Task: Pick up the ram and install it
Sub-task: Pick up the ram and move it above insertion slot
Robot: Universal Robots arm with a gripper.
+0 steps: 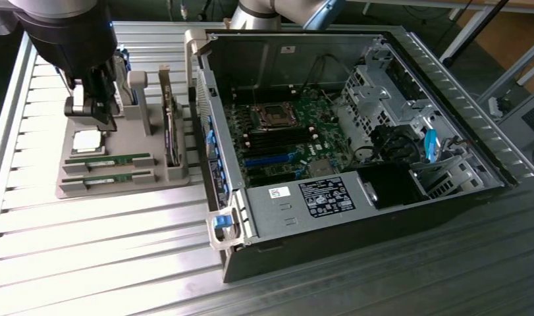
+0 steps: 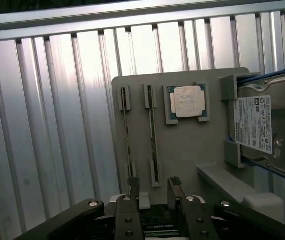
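A black two-fingered gripper (image 1: 91,117) on a robot arm hangs over a flat grey plastic parts tray (image 1: 69,191). The tray sits at the exterior view's left, on a ribbed aluminium table (image 1: 100,263). The gripper's fingers (image 2: 134,192) are spread wide and hold nothing.

The ram (image 1: 108,160) is a long, narrow green circuit-board stick. It sits in a tray slot just nearer the camera than the gripper, beside a square silver CPU chip (image 1: 87,140). A second look-alike green stick (image 1: 108,178) lies parallel to it, one slot nearer. Both run lengthways from left to right across the exterior view.

In the wrist view the ram (image 2: 152,132) appears edge-on. Its long axis runs straight away from the gap between the fingers, so the jaws stand on either side of its line, above it and apart from it.

A silver hard drive (image 2: 270,130) carries a white label with barcodes, its writing too small to read. At the exterior view's right an open black computer case (image 1: 337,243) shows a green motherboard (image 1: 284,131) and a grey power supply (image 1: 293,214) whose label is also unreadable.
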